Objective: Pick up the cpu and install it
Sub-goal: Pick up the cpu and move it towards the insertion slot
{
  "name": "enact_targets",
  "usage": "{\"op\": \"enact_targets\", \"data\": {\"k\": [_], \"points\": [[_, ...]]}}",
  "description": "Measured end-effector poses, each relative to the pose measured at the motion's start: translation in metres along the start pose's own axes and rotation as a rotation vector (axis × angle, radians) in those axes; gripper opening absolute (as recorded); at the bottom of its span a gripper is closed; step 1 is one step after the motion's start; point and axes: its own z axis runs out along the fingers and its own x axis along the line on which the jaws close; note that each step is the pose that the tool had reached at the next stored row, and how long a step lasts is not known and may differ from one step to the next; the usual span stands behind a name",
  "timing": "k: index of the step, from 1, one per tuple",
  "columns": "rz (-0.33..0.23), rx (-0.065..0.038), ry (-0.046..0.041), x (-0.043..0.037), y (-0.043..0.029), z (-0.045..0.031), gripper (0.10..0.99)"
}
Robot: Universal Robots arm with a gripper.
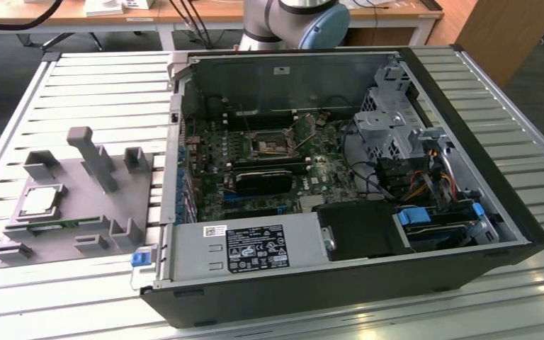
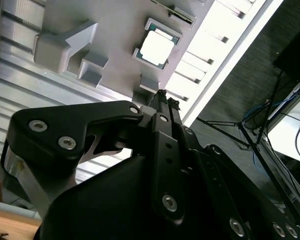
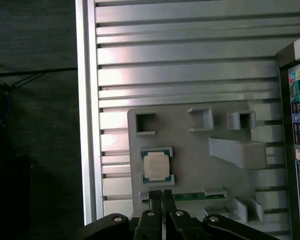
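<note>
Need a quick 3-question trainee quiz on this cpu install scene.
1. True or false: the cpu already sits in the motherboard socket.
2. The cpu lies on: A) the grey fixture, B) the power supply, C) the bare slatted table.
3. Fill in: the gripper, fingers shut, holds ____.
Key: 1 false; 2 A; 3 nothing.

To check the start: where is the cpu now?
In the exterior view the cpu lies in the grey holder, to the exterior view's left of the open computer case, next to the memory stick.
</note>
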Motion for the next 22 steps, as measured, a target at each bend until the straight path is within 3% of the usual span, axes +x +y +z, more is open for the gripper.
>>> {"op": "enact_targets", "data": {"k": [2, 5, 6, 9, 10, 11, 14, 22], "points": [[-0.003, -0.002, 0.0048, 0.0000, -0.0009, 0.0023, 0.165], [-0.005, -0.003, 0.0139, -0.0001, -0.0019, 0.0083, 0.349], [-0.006, -0.003, 0.0158, -0.0001, -0.0021, 0.0102, 0.349], [-0.005, -0.002, 0.0220, -0.0002, -0.0024, 0.0155, 0.525], [-0.005, -0.002, 0.0242, -0.0002, -0.0025, 0.0172, 0.525], [-0.005, -0.002, 0.0263, -0.0002, -0.0026, 0.0188, 0.580], [-0.005, -0.002, 0.0282, -0.0002, -0.0028, 0.0230, 0.706], [-0.005, -0.002, 0.0317, -0.0003, -0.0035, 0.0341, 0.706]]}}
